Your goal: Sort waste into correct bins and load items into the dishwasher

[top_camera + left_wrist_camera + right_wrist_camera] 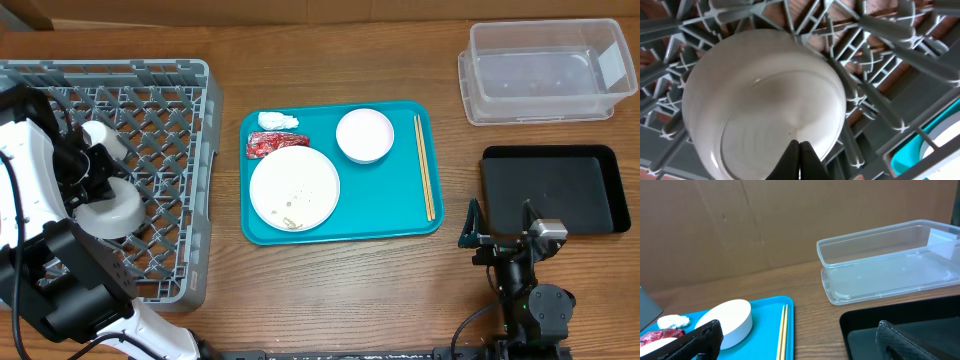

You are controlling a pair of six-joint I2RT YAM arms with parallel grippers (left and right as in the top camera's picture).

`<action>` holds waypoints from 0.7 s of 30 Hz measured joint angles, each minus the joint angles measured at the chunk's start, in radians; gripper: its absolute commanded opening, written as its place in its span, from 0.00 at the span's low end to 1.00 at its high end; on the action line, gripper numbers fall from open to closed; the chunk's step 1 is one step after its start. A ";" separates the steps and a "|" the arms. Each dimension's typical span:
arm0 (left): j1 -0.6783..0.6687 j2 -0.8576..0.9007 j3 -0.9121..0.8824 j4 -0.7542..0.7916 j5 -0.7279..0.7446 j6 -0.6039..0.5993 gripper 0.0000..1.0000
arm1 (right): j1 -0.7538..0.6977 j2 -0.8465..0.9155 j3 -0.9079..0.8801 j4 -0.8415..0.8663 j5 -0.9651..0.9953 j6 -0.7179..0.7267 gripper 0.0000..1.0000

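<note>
The grey dish rack (190, 120) holds an upside-down light grey-blue bowl (112, 210) and a small white cup (97, 133). My left gripper (800, 146) is shut and empty, its tips right over the bowl's base (760, 100). The teal tray (400, 215) carries the white plate (294, 187) with rice scraps (290, 220), the white bowl (365, 135), the tissue (277, 120), the red wrapper (272, 144) and the chopsticks (425, 165). My right gripper (500, 222) is open and empty, raised at the near left corner of the black tray (553, 188). The clear tub (545, 70) is at the far right.
In the right wrist view the chopsticks (782, 335), the white bowl (727, 320), the clear tub (890, 265) and the black tray's edge (855, 320) lie ahead of my open fingers (797, 335). Bare wooden table lies between the tray and the bins.
</note>
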 measured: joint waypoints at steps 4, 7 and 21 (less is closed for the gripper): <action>0.000 0.000 0.000 -0.034 -0.011 -0.001 0.04 | 0.000 0.000 0.000 0.000 0.000 0.000 1.00; 0.000 0.000 0.006 -0.074 -0.011 -0.001 0.04 | 0.000 0.000 0.000 0.000 0.000 0.000 1.00; 0.002 0.000 0.246 -0.182 -0.073 -0.054 0.04 | 0.000 0.000 0.000 0.000 0.000 0.000 1.00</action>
